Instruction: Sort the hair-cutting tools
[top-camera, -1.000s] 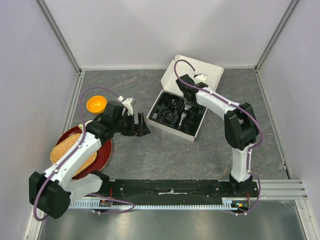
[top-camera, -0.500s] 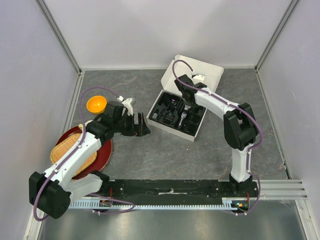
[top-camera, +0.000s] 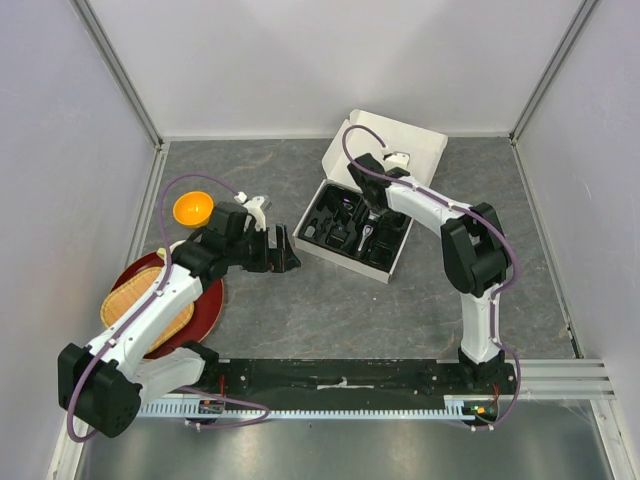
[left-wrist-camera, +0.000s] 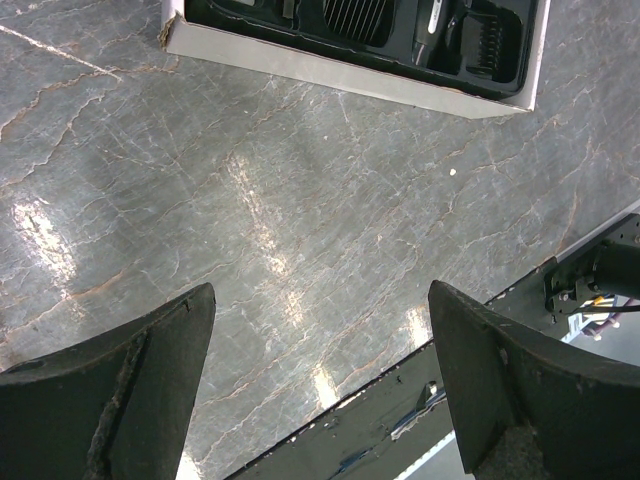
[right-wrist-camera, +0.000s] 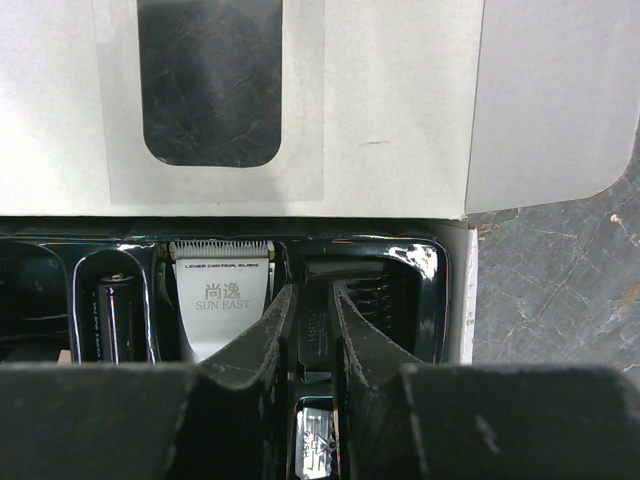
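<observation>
Black tray stocked, nothing sorted: pinches a guard comb with right gripper, holds left gripper wide, empty.

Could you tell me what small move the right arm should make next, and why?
Probably open the right gripper again: its fingers straddle a black guard comb in the tray, beside the clipper, but a firm grip isn't evident.

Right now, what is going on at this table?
The right tool is down in the white box, pinching a black guard comb that sits in the black tray beside the clipper. The left tool hangs open and empty above the table, next to the box. Nothing is sorted out yet.
</observation>
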